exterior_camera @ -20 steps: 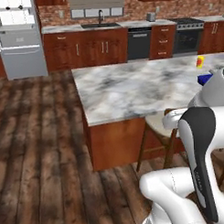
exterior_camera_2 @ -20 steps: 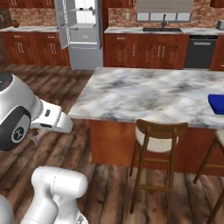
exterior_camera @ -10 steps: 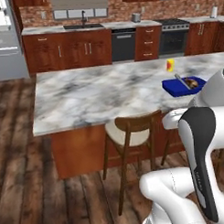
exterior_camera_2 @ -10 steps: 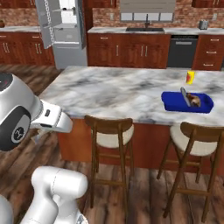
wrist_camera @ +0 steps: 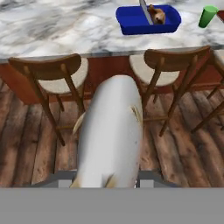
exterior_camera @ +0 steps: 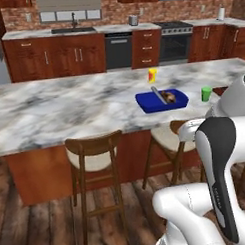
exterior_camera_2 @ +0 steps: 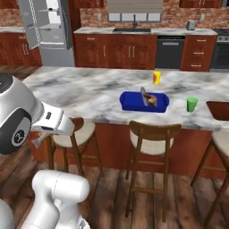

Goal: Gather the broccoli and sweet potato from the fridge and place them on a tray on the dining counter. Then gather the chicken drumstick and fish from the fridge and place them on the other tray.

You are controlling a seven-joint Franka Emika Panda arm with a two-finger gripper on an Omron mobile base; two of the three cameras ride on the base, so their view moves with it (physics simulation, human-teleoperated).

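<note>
Fish held in the gripper, facing the marble dining counter.

In the hand view the gripper (wrist_camera: 107, 186) is closed around a long silver-white fish (wrist_camera: 111, 135), which points toward 12 o'clock and hides most of the fingers. The dining counter (exterior_camera: 54, 107) lies ahead, with wooden stools (exterior_camera: 93, 160) in front of it. On the counter a blue tray (exterior_camera_2: 132, 102) stands at about 1 o'clock from the fish, and it holds a brown chicken drumstick (wrist_camera: 157, 14) and a thin grey piece I cannot identify. A green cup (exterior_camera_2: 192, 104) is to the tray's 3 o'clock, a small yellow bottle (exterior_camera_2: 156, 78) behind the tray at 12 o'clock. The fridge (exterior_camera_2: 47, 31) stands open at the far left in the right base view.
</note>
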